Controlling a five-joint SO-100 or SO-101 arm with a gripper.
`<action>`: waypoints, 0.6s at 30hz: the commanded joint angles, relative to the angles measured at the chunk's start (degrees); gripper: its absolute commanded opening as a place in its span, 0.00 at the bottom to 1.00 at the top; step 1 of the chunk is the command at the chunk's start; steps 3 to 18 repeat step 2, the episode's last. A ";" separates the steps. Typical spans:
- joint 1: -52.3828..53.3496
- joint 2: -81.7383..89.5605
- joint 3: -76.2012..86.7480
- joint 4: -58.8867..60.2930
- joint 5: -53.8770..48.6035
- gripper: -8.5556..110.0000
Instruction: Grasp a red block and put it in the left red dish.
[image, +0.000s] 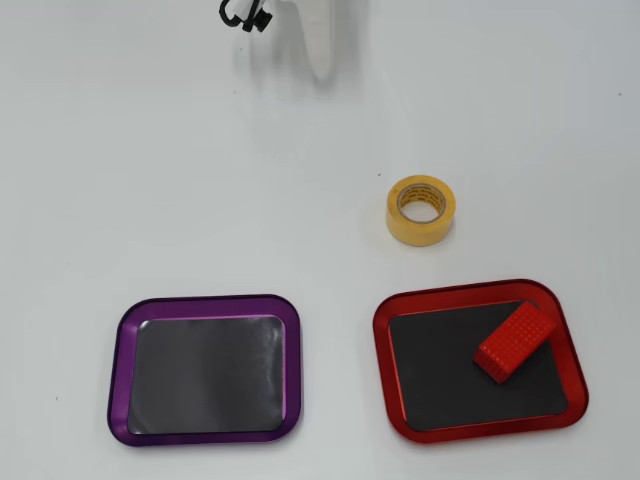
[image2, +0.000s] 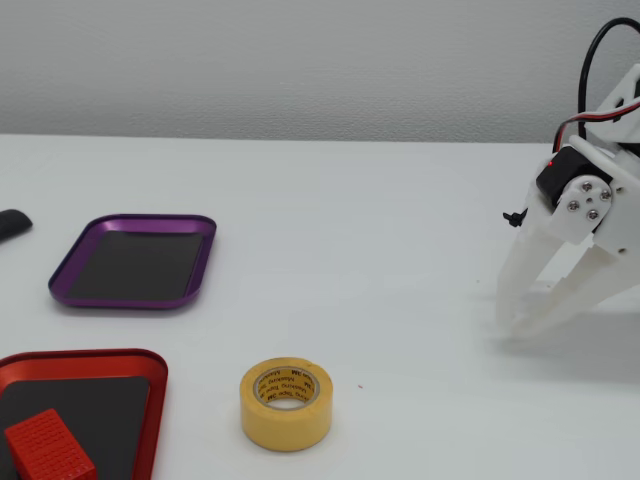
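Gripper (image2: 518, 325) empty, fingers seemingly near-closed, tips at the table. Block (image: 515, 341) lies in the red dish (image: 381, 340), well away from it.

Ribbed red block (image: 515, 341), yellow tape (image: 420, 210)

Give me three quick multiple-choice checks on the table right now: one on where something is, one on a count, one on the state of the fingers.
1. Where is the red block?
A. inside the red dish
B. inside the purple tray
C. on the bare table

2. How many trays are on the table?
A. one
B. two
C. three

3. What are the fingers doing?
A. clamped on the block
C. pinching the tape roll
B. empty, tips close together, far from the dish

Key: 1 A, the block lies on the dish's black bottom; 2 B, one red, one purple; 3 B, nothing sits between them in the fixed view.
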 joint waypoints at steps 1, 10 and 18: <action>-0.09 5.45 0.35 -0.70 -0.18 0.07; -0.09 5.45 0.35 -0.70 -0.18 0.07; -0.09 5.45 0.35 -0.70 -0.18 0.07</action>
